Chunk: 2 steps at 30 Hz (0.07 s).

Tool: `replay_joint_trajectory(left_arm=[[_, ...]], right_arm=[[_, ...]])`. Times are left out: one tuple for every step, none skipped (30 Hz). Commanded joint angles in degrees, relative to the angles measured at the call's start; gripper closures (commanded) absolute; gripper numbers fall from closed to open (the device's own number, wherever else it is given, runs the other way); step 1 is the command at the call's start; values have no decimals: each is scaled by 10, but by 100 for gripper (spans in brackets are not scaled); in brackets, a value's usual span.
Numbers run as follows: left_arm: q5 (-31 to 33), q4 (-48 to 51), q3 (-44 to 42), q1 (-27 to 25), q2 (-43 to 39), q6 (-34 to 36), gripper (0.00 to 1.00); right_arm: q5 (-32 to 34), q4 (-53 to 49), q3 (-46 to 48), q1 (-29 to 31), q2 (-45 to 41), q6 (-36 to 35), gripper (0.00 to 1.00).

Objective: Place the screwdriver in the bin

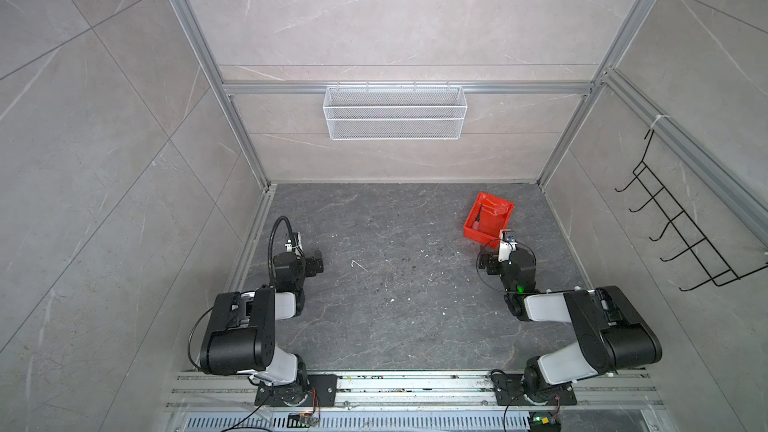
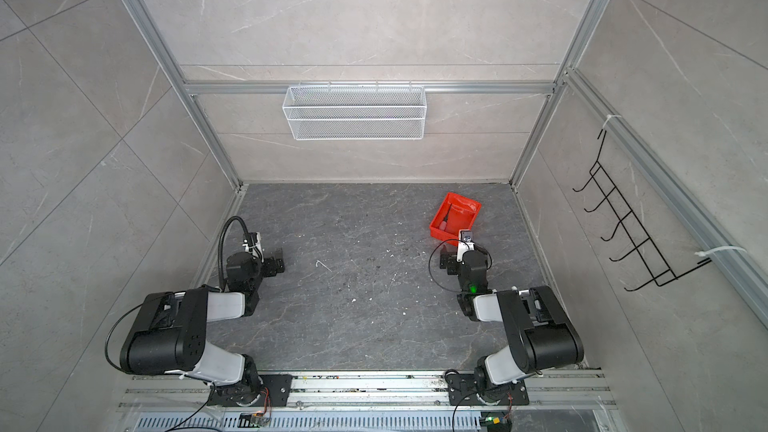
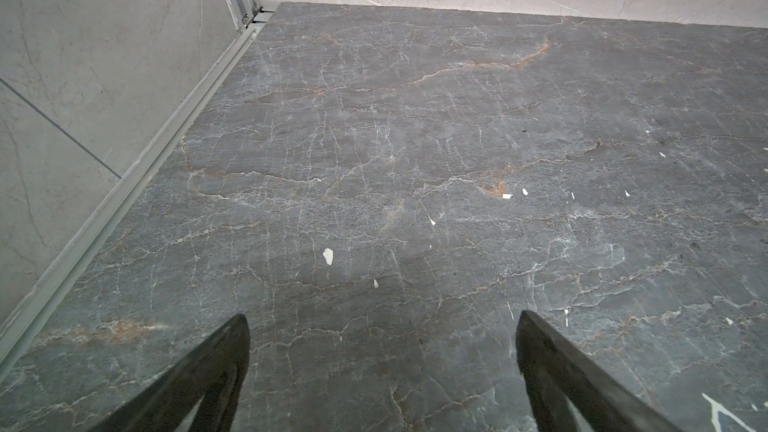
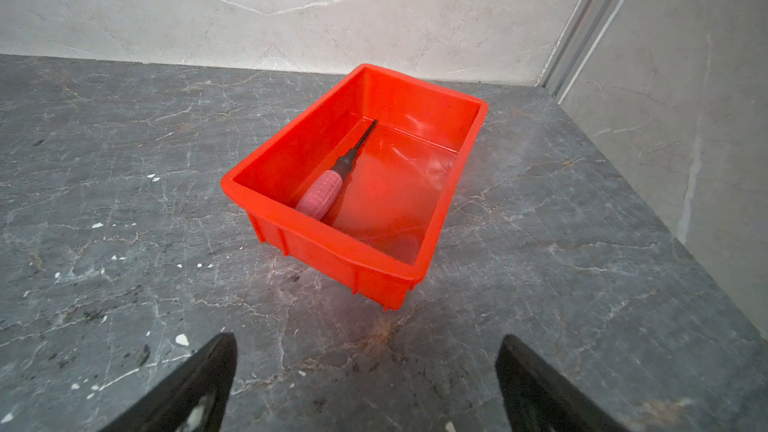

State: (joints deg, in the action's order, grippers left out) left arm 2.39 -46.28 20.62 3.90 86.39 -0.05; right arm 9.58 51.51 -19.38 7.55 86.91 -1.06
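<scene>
Well, the screwdriver (image 4: pixel 328 184) lies inside the bin (image 4: pixel 361 272), flat on its floor and close along one long wall, the ribbed reddish handle by the near short wall and the thin dark shaft pointing at the far corner. The bin sits askew on the dark stone table (image 1: pixel 374 317), in its rear right part, near the back wall and the right-hand wall yet touching neither, with bare stone all round it. The right gripper (image 4: pixel 366 342) stands just short of the bin's near end, apart from it, its two black fingers spread wide with nothing between them but table. The left gripper (image 3: pixel 383 315) is likewise spread wide and empty, over bare stone close to the aluminium rail (image 3: pixel 124 193) that edges the table's left side. Between the two arms the middle of the table lies free, marked only by small white chips. Only the right wrist view gives the tool's ribbing and black collar plainly; in both top views it is merely a pale stub and a dark line within the red rim. Those top views alone take in the white mesh basket (image 1: pixel 395 112) hung on the back rail well above the table, and the black wire hook rack (image 1: pixel 685 238) on the right wall, while the left wrist view takes in just stone, rail and wall corner
</scene>
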Motion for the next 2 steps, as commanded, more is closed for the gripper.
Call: replay_joint_trajectory(left_arm=[[-8, -15, 4, 1, -4, -7, 0], [-8, -15, 4, 1, -4, -7, 0]], right_arm=[[-11, -10, -11, -2, 2, 11, 1], [-11, -9, -11, -3, 2, 10, 1]])
